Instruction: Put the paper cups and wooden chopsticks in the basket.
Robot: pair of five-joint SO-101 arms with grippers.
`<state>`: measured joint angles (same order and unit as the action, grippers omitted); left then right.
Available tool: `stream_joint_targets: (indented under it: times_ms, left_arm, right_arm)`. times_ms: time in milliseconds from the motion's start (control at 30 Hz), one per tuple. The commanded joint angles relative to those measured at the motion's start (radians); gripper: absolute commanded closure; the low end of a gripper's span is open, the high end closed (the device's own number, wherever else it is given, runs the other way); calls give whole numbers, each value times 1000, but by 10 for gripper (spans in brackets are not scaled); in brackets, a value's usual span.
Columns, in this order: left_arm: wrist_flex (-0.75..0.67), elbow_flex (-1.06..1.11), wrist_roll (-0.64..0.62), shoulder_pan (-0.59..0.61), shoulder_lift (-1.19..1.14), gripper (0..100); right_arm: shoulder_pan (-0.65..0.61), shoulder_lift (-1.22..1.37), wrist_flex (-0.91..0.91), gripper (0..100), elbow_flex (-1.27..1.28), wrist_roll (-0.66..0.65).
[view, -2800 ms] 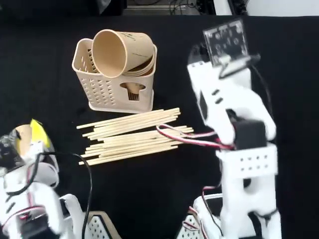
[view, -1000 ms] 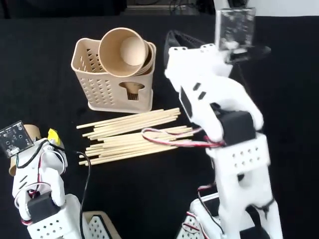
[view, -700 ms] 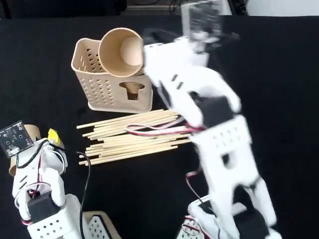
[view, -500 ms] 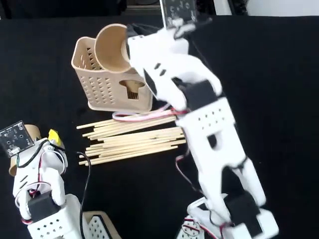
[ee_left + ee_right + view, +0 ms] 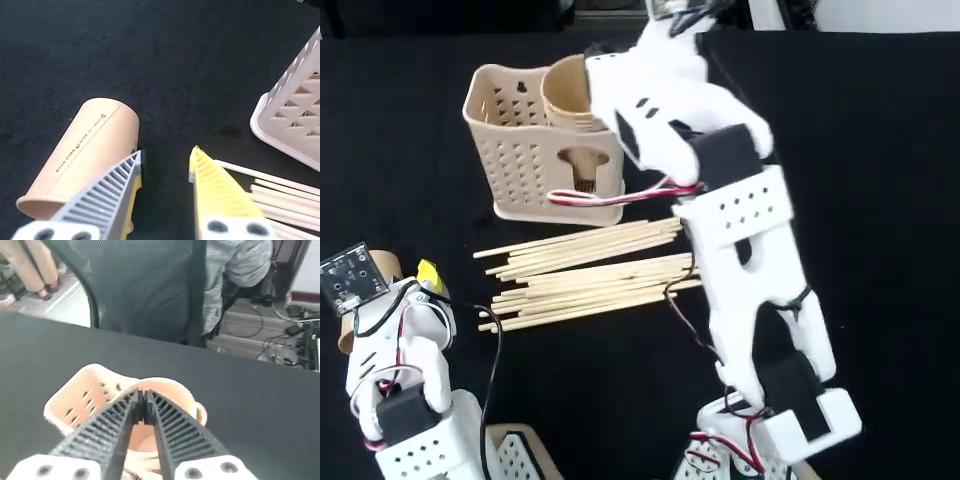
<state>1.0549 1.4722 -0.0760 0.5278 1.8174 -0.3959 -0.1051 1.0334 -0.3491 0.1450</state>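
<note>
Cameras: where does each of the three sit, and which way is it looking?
High view: fixed above the table, looking down on the basket and chopsticks; the left arm and right arm show.
Left wrist view: on the left arm's wrist, facing down past its open left gripper at a paper cup lying on its side.
Right wrist view: on the right arm's wrist, facing past its shut right gripper at the basket, a room behind.
Shared: all three show the basket; high and left wrist also the chopsticks.
</note>
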Motion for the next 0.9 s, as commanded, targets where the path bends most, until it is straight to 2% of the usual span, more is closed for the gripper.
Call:
stream_joint_targets:
  times_ms: [0,67,167,267,367,433,567,733,867]
  left_arm:
    - [-15,-5,-2,-10,6,834]
    - [-8,-10,-2,1,5,834]
    - [112,-58,-2,44,5,830]
    - [143,-77,-14,176,6,830]
    - [199,-91,-77,222,6,812]
    - [236,-122,-95,265,6,761]
    - [273,-216,-95,355,6,726]
    - [275,-369,-15,375,-3,726]
    - [350,-654,-6,383,-5,724]
  right_arm:
    - [51,-93,29,980,-73,-5]
    - [78,-134,69,980,-73,-8]
    - [120,-223,198,980,-73,-32]
    - [153,-325,354,980,-71,-221]
    - [204,-400,479,980,-71,-466]
    - [247,-424,537,979,-64,-574]
    - [347,-426,621,979,-61,-594]
    - [402,-426,663,979,-58,-644]
    - [404,-426,666,979,-15,-647]
